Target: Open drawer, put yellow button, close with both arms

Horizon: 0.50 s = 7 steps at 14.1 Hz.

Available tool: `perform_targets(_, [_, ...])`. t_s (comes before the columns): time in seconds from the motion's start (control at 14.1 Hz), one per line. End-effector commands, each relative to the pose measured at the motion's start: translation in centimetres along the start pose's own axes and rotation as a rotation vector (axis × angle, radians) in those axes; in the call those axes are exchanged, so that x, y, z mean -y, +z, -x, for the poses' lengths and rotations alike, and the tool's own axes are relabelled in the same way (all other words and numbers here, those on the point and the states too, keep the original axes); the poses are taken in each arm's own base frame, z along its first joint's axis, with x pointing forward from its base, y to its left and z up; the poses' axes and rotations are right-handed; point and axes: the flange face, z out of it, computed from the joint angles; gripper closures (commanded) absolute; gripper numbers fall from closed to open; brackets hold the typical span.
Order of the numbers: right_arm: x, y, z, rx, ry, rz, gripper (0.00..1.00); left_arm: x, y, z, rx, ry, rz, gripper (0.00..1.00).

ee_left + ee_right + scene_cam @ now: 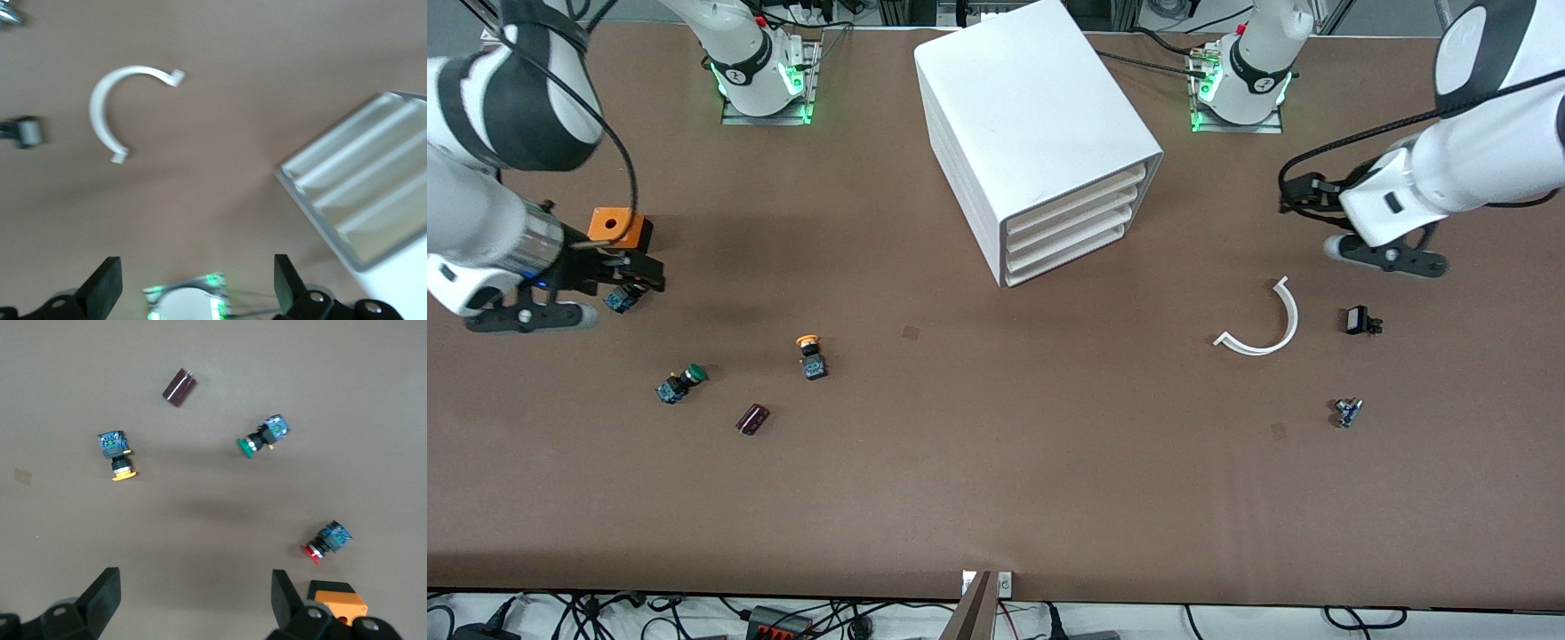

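A robotics lab test bench.

Two white arms are bolted to metal base plates (766,114) lit green along one edge of a brown surface (996,480). Bundled cables (605,613) and power strips trail along the edge nearest the front camera, and aluminium framing (1112,13) stands by the bases. Small electrical parts lie scattered like test samples: push-buttons (812,356), a dark capacitor (752,419), a white plastic arc (1263,322), plus a white cabinet (1040,133).

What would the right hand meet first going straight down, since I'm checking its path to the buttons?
Probably bare brown table: the open right hand points between the yellow-capped push-button and red-capped push-button.
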Motion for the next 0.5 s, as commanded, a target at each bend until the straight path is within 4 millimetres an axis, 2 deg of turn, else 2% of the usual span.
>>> perform_targets(0.0, [3.0,4.1,-1.8,0.042,-0.053,-0.009,0.00,-1.3,2.7,-1.9,0.065,0.098,0.185,0.00])
perform_targets(0.21, [7.6,9.4,-4.0,0.037,-0.112,0.004,0.00,-2.0,6.1,-4.4,0.083,0.240,0.407,0.00])
perform_targets(0.43, [9.9,14.7,-5.7,0.023,-0.146,0.012,0.00,-2.9,10.2,-7.1,0.083,0.323,0.615,0.00])
